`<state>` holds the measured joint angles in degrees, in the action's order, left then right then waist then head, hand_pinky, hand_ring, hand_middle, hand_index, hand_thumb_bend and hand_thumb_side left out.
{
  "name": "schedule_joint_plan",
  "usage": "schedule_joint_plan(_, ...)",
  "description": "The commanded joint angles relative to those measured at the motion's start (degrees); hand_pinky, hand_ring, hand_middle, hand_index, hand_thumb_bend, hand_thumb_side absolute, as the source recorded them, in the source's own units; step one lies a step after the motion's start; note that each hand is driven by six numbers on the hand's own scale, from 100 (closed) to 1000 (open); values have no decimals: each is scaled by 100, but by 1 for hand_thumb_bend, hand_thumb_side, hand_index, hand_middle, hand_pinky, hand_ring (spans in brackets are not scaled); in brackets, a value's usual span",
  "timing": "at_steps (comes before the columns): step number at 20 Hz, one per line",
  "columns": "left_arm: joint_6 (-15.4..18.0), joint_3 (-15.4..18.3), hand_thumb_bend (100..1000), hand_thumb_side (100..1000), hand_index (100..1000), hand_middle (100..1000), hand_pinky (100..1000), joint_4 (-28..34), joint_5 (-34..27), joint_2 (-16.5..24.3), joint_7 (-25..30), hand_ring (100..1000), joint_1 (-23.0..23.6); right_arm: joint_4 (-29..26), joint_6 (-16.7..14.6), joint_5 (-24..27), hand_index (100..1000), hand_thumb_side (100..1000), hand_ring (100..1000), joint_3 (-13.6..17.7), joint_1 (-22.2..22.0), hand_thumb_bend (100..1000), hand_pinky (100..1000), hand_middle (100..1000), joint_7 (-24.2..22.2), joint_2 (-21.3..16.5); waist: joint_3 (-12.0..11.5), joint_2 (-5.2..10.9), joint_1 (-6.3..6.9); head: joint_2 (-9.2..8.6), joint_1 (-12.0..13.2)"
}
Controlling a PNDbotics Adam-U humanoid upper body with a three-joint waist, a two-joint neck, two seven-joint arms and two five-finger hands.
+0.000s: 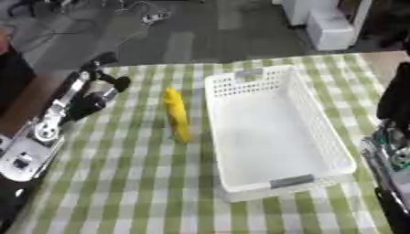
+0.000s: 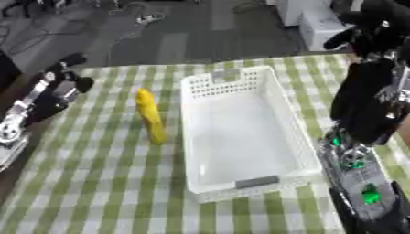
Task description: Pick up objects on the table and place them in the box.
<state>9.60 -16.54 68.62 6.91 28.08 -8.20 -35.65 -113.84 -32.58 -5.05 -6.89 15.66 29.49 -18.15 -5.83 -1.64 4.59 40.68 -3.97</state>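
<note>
Yellow banana-like obj (image 1: 177, 114) stands on the green-check tablecloth (image 1: 120, 183), just left of the white box (image 1: 272, 132), not touching it. Left hand (image 1: 104, 75) hovers far-left w/ fingers open, holding nothing. Right hand (image 2: 368, 32) up at far right; finger state can't tell.

desk (image 1: 120, 183): covered in a green and white checked pattern, gingham style, across most of the surface.

box (image 1: 320, 137): white throughout, walls pierced in a regular lattice of small holes; a grey label patch on the near wall and another on the far wall.

long object (image 1: 176, 114) beside the box: bright yellow, plain, no markings made out.

left robot hand (image 1: 108, 84): black, with the arm behind it silver and black.

right robot hand (image 2: 364, 107): black; the arm below it grey, with small green spots.

floor (image 1: 200, 32) beyond the desk: grey.
</note>
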Motion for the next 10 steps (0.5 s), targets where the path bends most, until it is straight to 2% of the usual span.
schedule_joint_plan(1, 113, 128, 586, 792, 1000, 887, 935, -130, -18, -91, -654, 685, -169, -75, -19, 28, 730, 916, 614, 4, 92, 100, 381, 632, -9, -28, -16, 68, -20, -108, 106)
schedule_joint_plan(6, 402, 133, 590, 768, 1000, 913, 955, -546, 10, -400, -1610, 726, -230, -75, -19, 33, 730, 916, 614, -1, 82, 100, 381, 633, -18, -21, -25, 69, -36, -132, 136)
schedule_joint_plan(10, 629, 59, 591, 773, 1000, 909, 950, -855, 100, -578, -1893, 717, -236, -75, -20, 38, 730, 917, 614, -3, 88, 100, 381, 633, -23, -11, -19, 65, -44, -131, 138)
